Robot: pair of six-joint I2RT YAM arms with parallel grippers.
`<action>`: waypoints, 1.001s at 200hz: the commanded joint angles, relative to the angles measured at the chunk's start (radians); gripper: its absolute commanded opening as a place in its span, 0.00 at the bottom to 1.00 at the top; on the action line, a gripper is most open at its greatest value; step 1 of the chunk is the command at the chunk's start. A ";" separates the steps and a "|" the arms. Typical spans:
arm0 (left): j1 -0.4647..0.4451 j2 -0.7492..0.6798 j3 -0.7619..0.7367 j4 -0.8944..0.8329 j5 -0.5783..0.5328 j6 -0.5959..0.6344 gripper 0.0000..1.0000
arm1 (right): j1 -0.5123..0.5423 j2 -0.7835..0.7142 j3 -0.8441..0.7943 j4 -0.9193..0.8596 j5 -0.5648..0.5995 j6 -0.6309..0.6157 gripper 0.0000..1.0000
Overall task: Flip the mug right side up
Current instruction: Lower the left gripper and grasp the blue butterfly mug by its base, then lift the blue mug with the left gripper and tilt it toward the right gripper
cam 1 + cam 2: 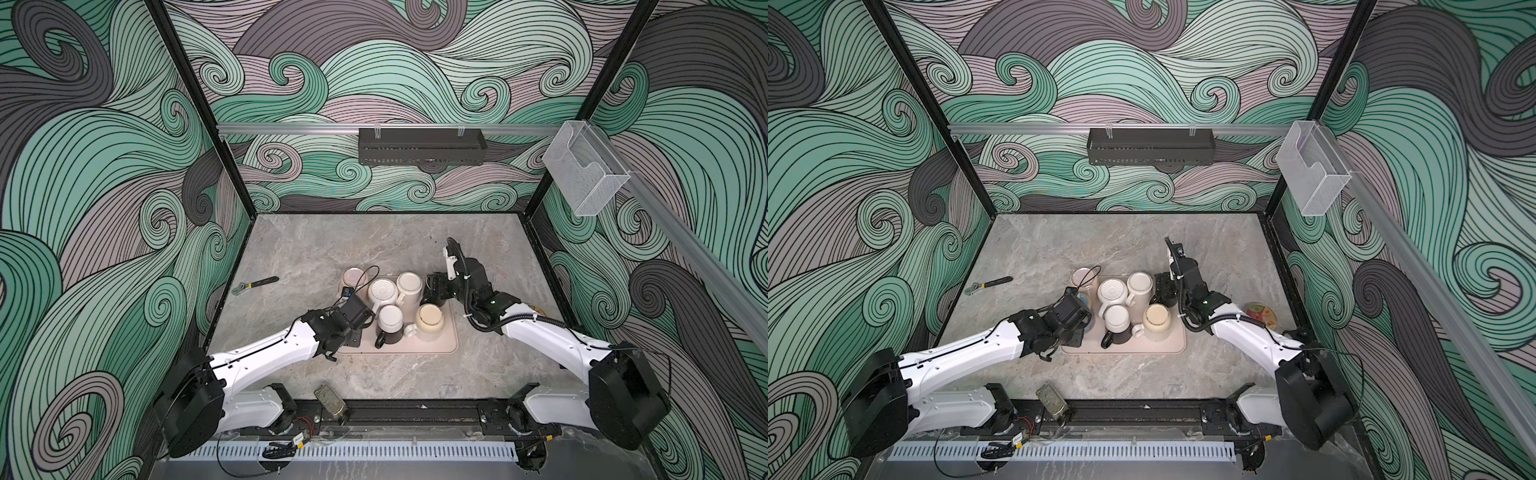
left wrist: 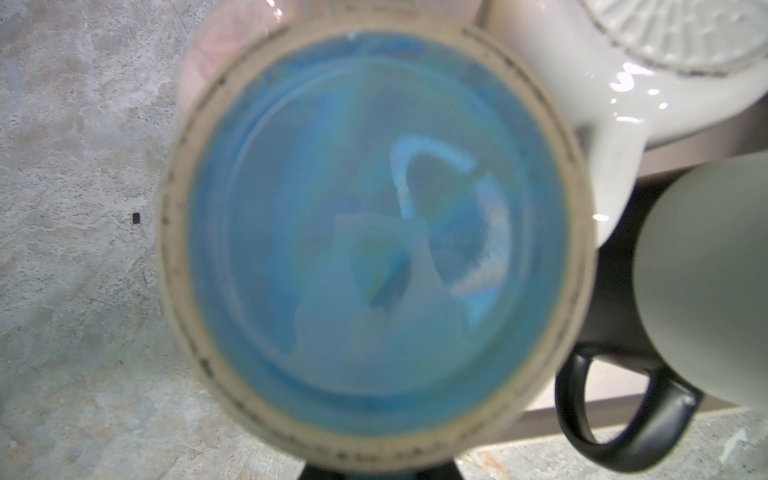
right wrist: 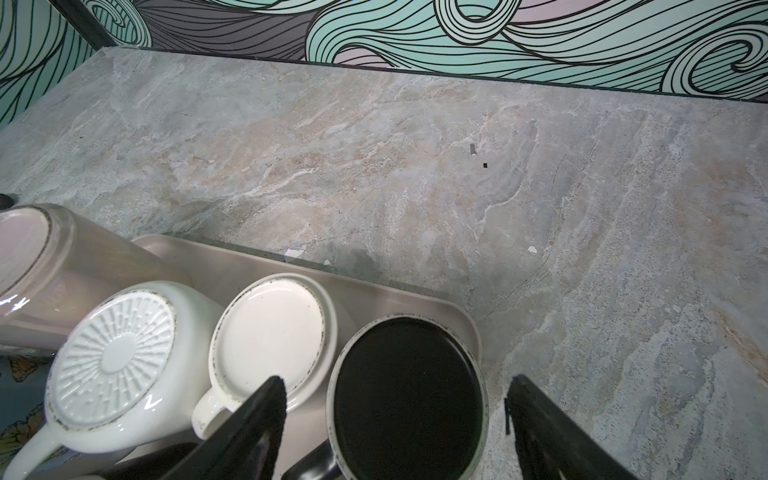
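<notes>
Several mugs stand upside down on a beige tray (image 1: pixel 440 345). The base of a blue mug (image 2: pixel 374 208) fills the left wrist view, close and blurred. My left gripper (image 2: pixel 382 476) shows only as two dark tips near each other under that base's rim, with a blue part of the mug between them. In both top views the left gripper (image 1: pixel 357 309) hangs over the tray's left end. My right gripper (image 3: pixel 399 399) is open. Its fingers (image 3: pixel 266 415) straddle the base of a black mug (image 3: pixel 407 399) at the tray's far right corner without touching it.
Also upside down on the tray are a pink mug (image 1: pixel 354 277), a white mug with a ribbed base (image 1: pixel 383 291), a plain white mug (image 1: pixel 409 283), a black mug with a white base (image 1: pixel 390 318) and a cream mug (image 1: pixel 429 316). A wrench (image 1: pixel 255 285) lies to the left.
</notes>
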 commanded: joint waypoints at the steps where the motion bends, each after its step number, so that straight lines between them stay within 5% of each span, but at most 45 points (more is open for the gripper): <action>1: -0.008 -0.014 0.045 -0.030 -0.052 0.036 0.00 | 0.010 0.003 0.034 -0.014 -0.033 0.015 0.84; 146: -0.008 -0.215 0.041 0.017 0.014 0.123 0.00 | 0.053 0.041 0.085 0.006 -0.093 0.027 0.82; 200: -0.008 -0.292 0.214 -0.095 0.116 0.136 0.00 | 0.054 0.014 0.197 -0.119 -0.121 0.039 0.82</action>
